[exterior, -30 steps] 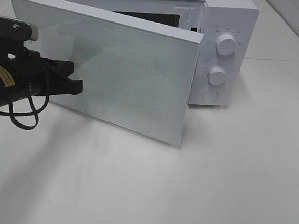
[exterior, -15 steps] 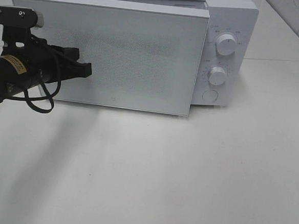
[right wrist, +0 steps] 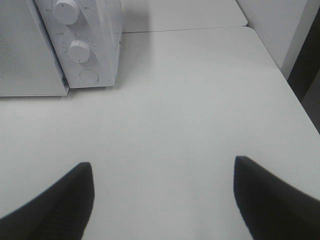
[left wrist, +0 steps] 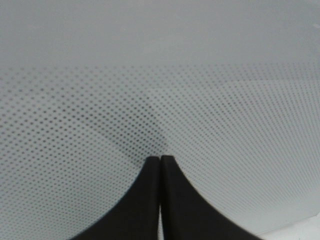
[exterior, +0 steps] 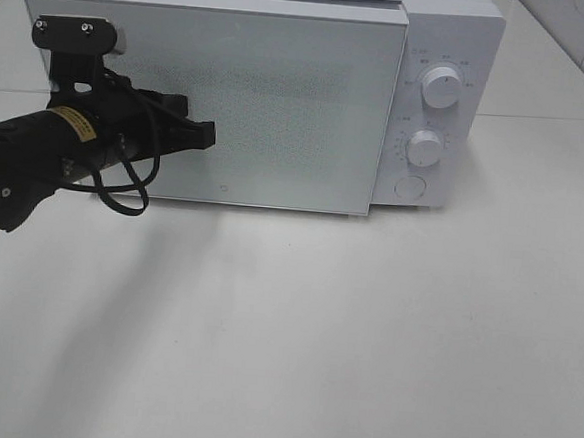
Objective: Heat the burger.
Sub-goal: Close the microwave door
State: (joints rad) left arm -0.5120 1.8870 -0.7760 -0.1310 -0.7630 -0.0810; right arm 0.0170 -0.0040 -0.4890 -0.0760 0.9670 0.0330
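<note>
The burger is out of sight, most likely inside the white microwave (exterior: 473,141) behind its door (exterior: 300,99), which looks shut or nearly so. The left gripper (exterior: 210,133), closed and empty, touches the door's left half. The right gripper (right wrist: 162,162) hangs wide open and empty over the table (exterior: 364,334), right of the oven. The step appears to be door-closing. Next, a dial (exterior: 424,148) on the right panel probably needs turning.
</note>
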